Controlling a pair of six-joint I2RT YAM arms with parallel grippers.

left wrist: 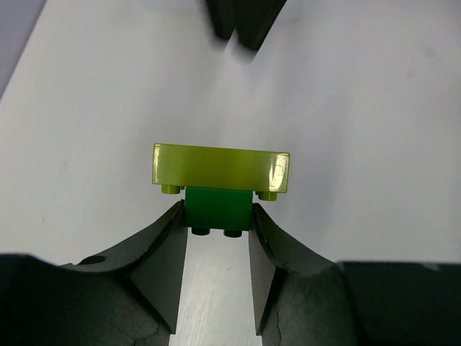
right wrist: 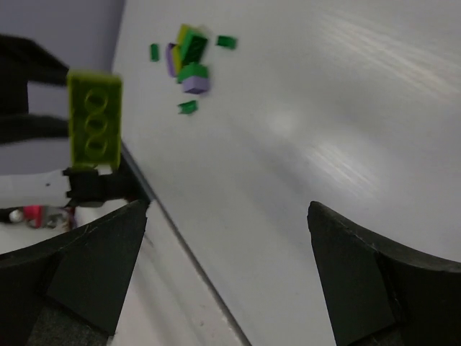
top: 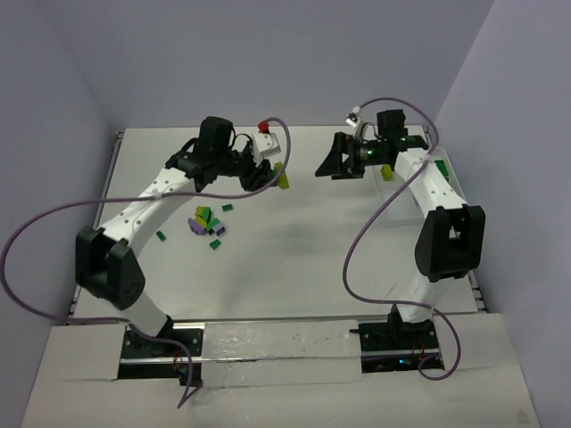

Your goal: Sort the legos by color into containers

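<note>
Plastic bricks, matt fingers, a smooth table.
We see the lime brick (left wrist: 220, 169) as glossy plastic, with light glinting on its right corner; the green brick (left wrist: 218, 207) is plastic too, with a duller sheen. The fingers (left wrist: 155, 277) of the left hand (left wrist: 218, 218) look matt black and finely grained, with thin cracks low down. The table (right wrist: 324, 94) is smooth and white, with a soft, streaky shine. The cable (top: 36, 227) has a smooth purple sheath.

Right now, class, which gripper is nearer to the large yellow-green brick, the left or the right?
Left. The left gripper clamps a dark green brick sitting right against the yellow-green brick; the right gripper hangs open to its right, clear of it.
</note>
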